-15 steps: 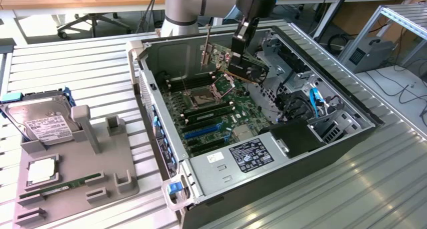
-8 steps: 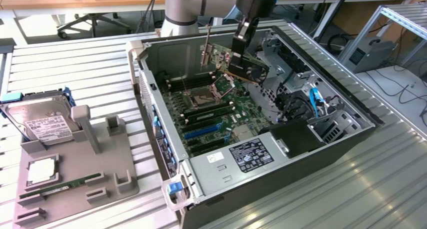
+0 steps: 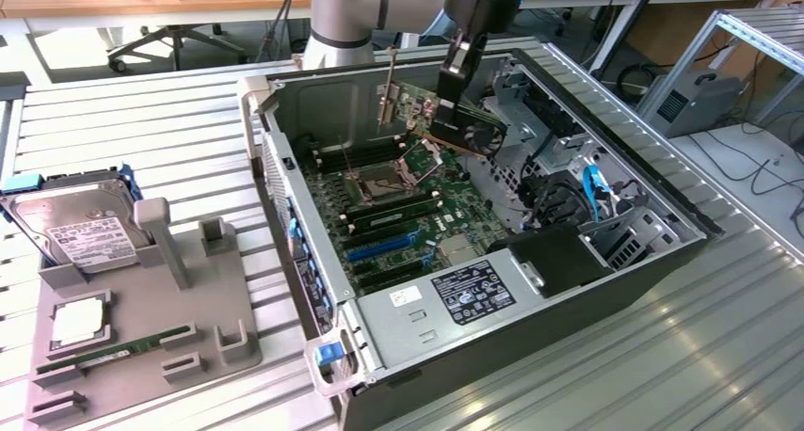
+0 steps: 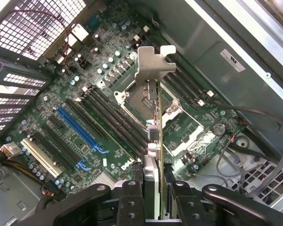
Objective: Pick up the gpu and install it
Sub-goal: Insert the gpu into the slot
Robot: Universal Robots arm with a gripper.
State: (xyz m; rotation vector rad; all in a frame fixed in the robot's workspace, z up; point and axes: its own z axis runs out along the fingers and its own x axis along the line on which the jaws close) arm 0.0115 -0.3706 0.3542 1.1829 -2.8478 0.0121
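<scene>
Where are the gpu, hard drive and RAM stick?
gpu (image 3: 474, 135), exterior view, dark face of the board.
hard drive (image 3: 86, 231), exterior view, white label on top.
RAM stick (image 3: 119, 347), exterior view, middle of the green strip.

You can count one gpu (image 3: 475, 130), one hard drive (image 3: 82, 229), one RAM stick (image 3: 113, 351), one processor chip (image 3: 78, 323), one grey holder tray (image 3: 126, 295), one open computer case (image 3: 271, 167) and one motherboard (image 3: 434, 219).

Free: above motherboard (image 3: 421, 219), centre of exterior view.
Blocked: power supply (image 3: 472, 292) lower centre; blue cables (image 3: 590, 188) right; gpu (image 3: 475, 130) clamped in gripper (image 3: 455, 73), upper centre.
</scene>
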